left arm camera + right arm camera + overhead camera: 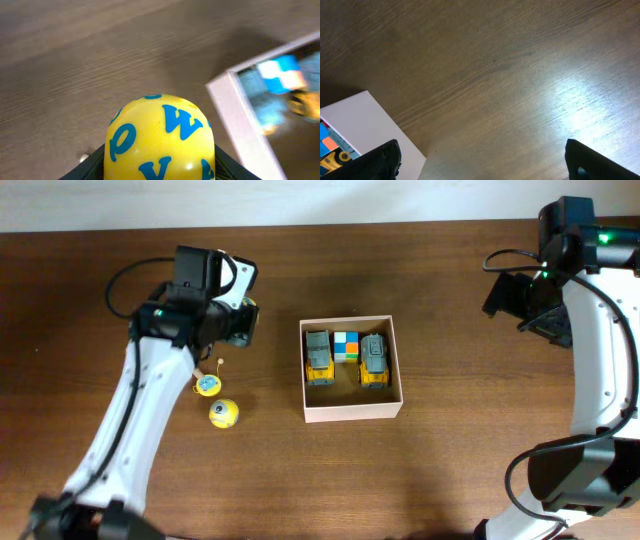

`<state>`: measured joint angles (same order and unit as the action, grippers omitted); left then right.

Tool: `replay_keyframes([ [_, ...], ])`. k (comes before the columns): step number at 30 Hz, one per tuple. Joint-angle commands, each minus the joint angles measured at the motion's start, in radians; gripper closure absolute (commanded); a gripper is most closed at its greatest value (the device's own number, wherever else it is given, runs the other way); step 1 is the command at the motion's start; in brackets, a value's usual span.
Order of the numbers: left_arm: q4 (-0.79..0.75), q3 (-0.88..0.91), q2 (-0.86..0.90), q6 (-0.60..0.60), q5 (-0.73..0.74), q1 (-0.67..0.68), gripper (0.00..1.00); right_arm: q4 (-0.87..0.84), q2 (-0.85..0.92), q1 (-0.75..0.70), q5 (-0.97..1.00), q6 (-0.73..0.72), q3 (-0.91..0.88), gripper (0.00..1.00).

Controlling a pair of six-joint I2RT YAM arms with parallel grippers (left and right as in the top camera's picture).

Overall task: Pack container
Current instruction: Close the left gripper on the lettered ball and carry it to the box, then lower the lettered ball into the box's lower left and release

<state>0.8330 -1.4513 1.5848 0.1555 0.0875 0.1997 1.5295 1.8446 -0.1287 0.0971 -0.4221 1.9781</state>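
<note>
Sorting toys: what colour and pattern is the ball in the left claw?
The ball is yellow with blue letters, clearest in left wrist view.

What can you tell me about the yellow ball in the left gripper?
The yellow ball is round, glossy, plastic-looking, printed with blue letters including W and V. It sits between the left gripper's dark fingers, which clamp its sides; its underside is hidden. The container's white wall is nearby, not touching.

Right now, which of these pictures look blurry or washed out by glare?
Left wrist view: the yellow ball up close is sharp, while the container behind it is blurred. Right wrist view: a white glare patch on the table, grain otherwise crisp. Overhead view: evenly lit and sharp, with only soft shadows.
</note>
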Motion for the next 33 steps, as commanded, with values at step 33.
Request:
replay_keyframes([
  [33, 0.169, 0.011, 0.127, 0.109, 0.127, 0.331, 0.54, 0.000, -0.013, -0.003, 0.009, -0.002, 0.012, 0.01],
])
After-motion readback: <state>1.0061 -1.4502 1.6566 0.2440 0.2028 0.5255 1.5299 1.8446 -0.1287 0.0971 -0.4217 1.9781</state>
